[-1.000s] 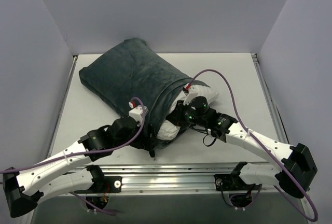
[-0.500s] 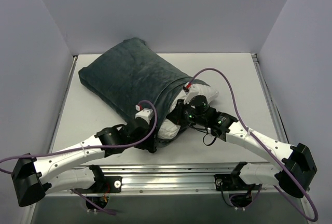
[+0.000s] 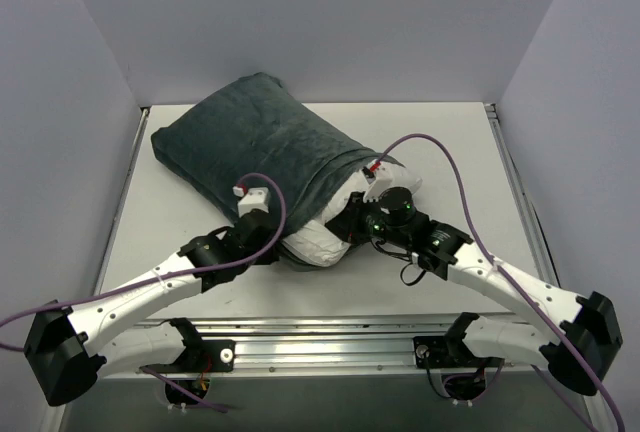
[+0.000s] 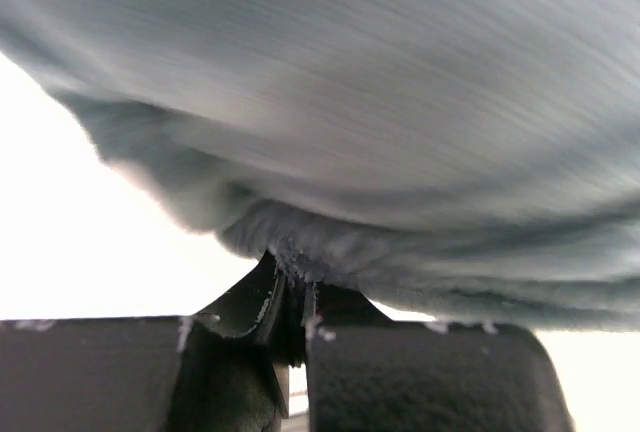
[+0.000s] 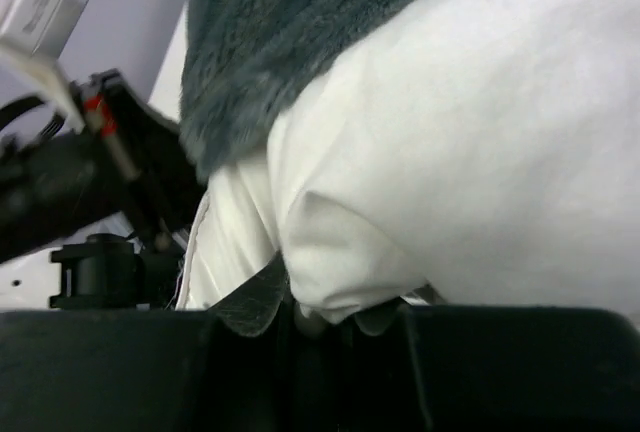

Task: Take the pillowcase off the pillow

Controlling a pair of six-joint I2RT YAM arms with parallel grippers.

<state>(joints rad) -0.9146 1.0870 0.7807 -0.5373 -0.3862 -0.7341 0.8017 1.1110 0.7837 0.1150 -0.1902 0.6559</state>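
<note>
The dark grey-teal pillowcase lies slantwise on the white table, still over most of the pillow. The white pillow bulges out of its open near end. My left gripper is at that opening's near edge. In the left wrist view it is shut on a pinch of the plush pillowcase hem. My right gripper meets the bare pillow end from the right. In the right wrist view it is shut on a fold of white pillow fabric, with the pillowcase edge above.
Grey walls close in the table on the left, back and right. An aluminium rail runs along the near edge. Purple cables loop above both arms.
My left gripper has gone from open to shut on the pillowcase hem and moved towards the back of the table. More white pillow shows at the near end. The right arm shifted slightly right.
</note>
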